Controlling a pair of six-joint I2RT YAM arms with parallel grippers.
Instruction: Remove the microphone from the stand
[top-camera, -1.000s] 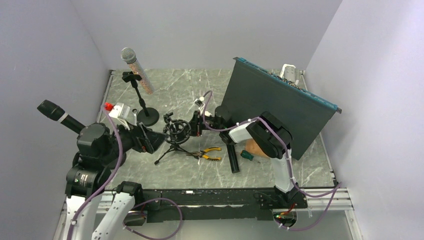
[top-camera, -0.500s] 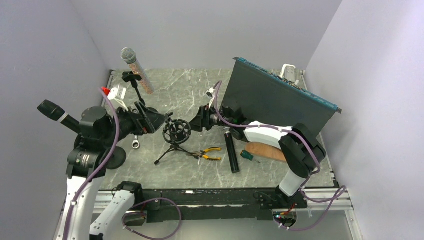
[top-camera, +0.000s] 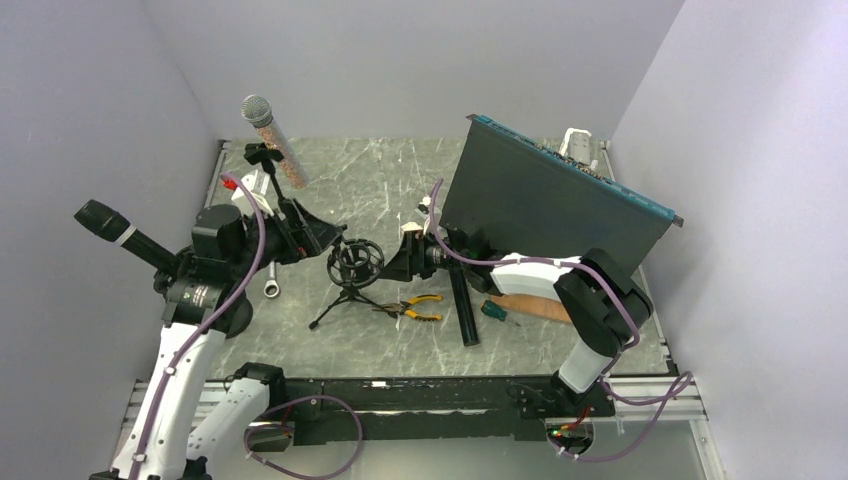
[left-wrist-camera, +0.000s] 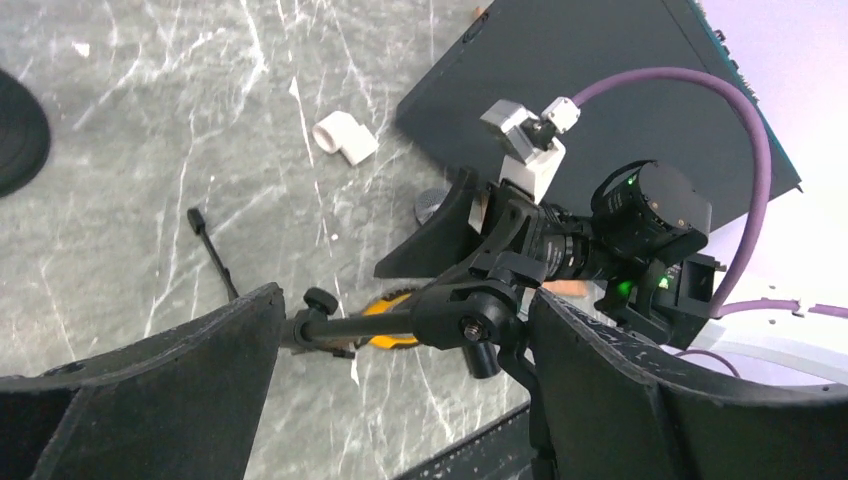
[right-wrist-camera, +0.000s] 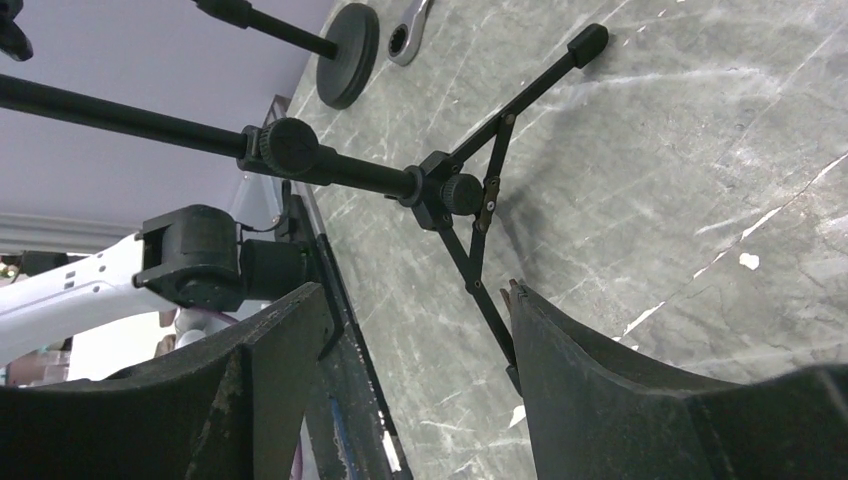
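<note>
A small black tripod stand (top-camera: 345, 295) carries a ring-shaped shock mount (top-camera: 355, 262) that looks empty. A black microphone (top-camera: 462, 305) lies flat on the table to its right. My left gripper (top-camera: 320, 232) is open just left of the ring. In the left wrist view the stand's pole (left-wrist-camera: 380, 322) and joint (left-wrist-camera: 470, 318) sit between the spread fingers of my left gripper (left-wrist-camera: 405, 300), the joint close to the right finger. My right gripper (top-camera: 405, 258) is open on the ring's right side, holding nothing. In the right wrist view my right gripper (right-wrist-camera: 410, 300) faces the tripod stand (right-wrist-camera: 450, 190).
A silver-headed microphone (top-camera: 258, 110) stands behind a tall stand at the back left, another black microphone (top-camera: 100, 220) at the far left. A wrench (top-camera: 272, 285), yellow-handled pliers (top-camera: 415, 305) and a green-handled screwdriver (top-camera: 495, 310) lie near the tripod. A large dark panel (top-camera: 550, 210) leans at the right.
My right gripper has opened and drawn back a little to the right. My left gripper has moved a little toward the back, beside the shock mount.
</note>
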